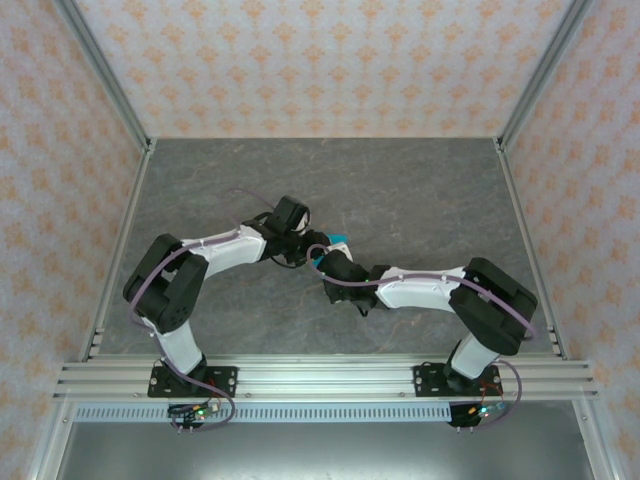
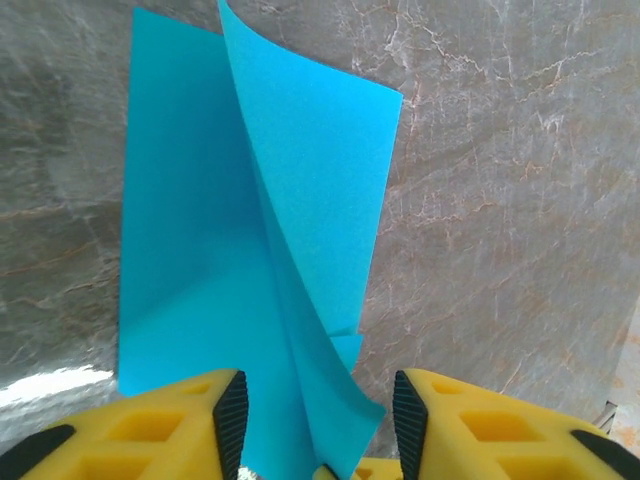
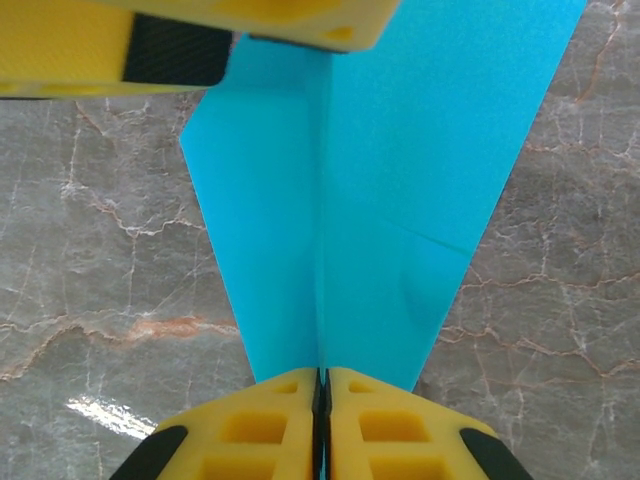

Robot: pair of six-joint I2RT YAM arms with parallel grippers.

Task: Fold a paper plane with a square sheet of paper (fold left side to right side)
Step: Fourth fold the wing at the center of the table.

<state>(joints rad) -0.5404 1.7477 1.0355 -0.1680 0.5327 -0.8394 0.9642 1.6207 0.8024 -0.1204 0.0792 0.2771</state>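
The square sheet of paper is folded into a slim cyan-blue paper plane [image 3: 400, 180] with a lengthwise crease, and is held above the grey table where the two arms meet [image 1: 336, 241]. My right gripper [image 3: 322, 385] is shut on the plane's centre crease at its narrow end. My left gripper [image 2: 318, 405] is open near the right one. A raised flap of the plane [image 2: 310, 160] stands between its black pads [image 2: 232, 420], which do not press on it. One yellow finger of the left gripper [image 3: 180, 45] shows at the top of the right wrist view.
The marbled grey table [image 1: 420, 190] stretches out on all sides of the arms, with metal frame rails [image 1: 120, 250] along its sides. Patterned walls [image 1: 320, 60] close off the back and both sides.
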